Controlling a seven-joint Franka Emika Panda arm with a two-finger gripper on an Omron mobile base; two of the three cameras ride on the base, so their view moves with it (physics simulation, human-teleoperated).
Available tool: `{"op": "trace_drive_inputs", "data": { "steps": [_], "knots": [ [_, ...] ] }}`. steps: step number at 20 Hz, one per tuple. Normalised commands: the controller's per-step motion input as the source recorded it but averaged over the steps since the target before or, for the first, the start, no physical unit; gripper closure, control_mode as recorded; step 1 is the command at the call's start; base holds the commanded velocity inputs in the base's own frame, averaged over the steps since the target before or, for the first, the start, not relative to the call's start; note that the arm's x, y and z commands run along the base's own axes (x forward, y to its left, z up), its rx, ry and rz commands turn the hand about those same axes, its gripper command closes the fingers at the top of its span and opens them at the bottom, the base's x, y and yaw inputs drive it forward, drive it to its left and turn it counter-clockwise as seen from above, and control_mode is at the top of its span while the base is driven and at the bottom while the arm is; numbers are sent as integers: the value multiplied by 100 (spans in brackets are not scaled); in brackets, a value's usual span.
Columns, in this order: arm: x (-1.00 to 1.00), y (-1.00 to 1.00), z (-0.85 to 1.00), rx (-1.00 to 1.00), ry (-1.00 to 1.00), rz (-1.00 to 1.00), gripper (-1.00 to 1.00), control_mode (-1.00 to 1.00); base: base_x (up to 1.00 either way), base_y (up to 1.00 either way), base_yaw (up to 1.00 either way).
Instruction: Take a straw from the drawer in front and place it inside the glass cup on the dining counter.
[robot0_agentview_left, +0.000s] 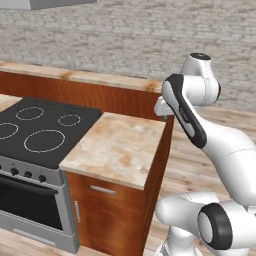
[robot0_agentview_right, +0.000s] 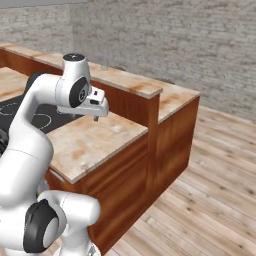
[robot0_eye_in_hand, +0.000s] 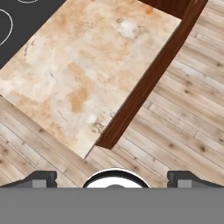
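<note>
Drawer (robot0_agentview_left: 103, 189) is shut under the small marbled top (robot0_agentview_left: 117, 147), w/ its silver handle (robot0_agentview_left: 103, 190) untouched, so the straw is presumably inside & unseen; nothing of the task is done yet — open, pick, carry, drop all remain. Gripper (robot0_eye_in_hand: 112, 177) hangs empty over the top's edge, jaws spread wide. Dining counter (robot0_agentview_right: 130, 81) runs behind; can't make out any glass cup on it, & the stove (robot0_agentview_left: 35, 129) is cut off at left.
</note>
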Motion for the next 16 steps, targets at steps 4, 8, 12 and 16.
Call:
{"op": "trace_drive_inputs", "data": {
  "steps": [4, 8, 12, 16],
  "knots": [
    [0, 0, 0, 0, 0, 0, -100, 100, 8, 3, 7],
    [0, 0, 0, 0, 0, 0, -100, 100, 0, 0, 1],
    [0, 0, 0, 0, 0, 0, -100, 100, 0, 0, 0],
    [0, 0, 0, 0, 0, 0, -100, 100, 0, 0, 0]
  ]
}}
